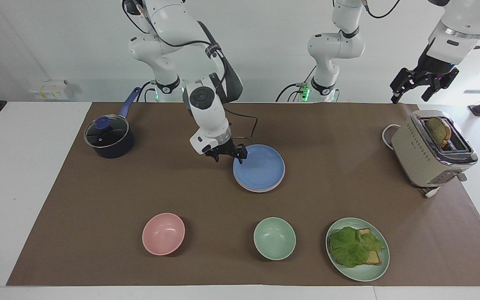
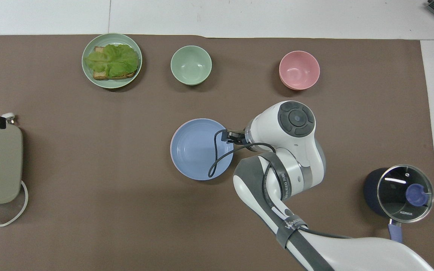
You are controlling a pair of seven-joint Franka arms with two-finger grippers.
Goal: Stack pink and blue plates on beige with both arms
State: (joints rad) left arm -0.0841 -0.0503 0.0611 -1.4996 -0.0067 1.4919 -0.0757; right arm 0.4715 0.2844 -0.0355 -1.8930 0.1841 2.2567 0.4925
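Periwinkle blue plate (image 1: pixel 259 167) tops the pink plate (image 1: pixel 251 188); right hand (image 1: pixel 226 155) spread open beside it.

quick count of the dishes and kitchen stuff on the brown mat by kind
plates: 3 in view, the blue plate on the pink plate, plus the green plate
bowls: 2, the pink bowl and the green bowl
pots: 1, the pot
toasters: 1, the toaster
total: 7
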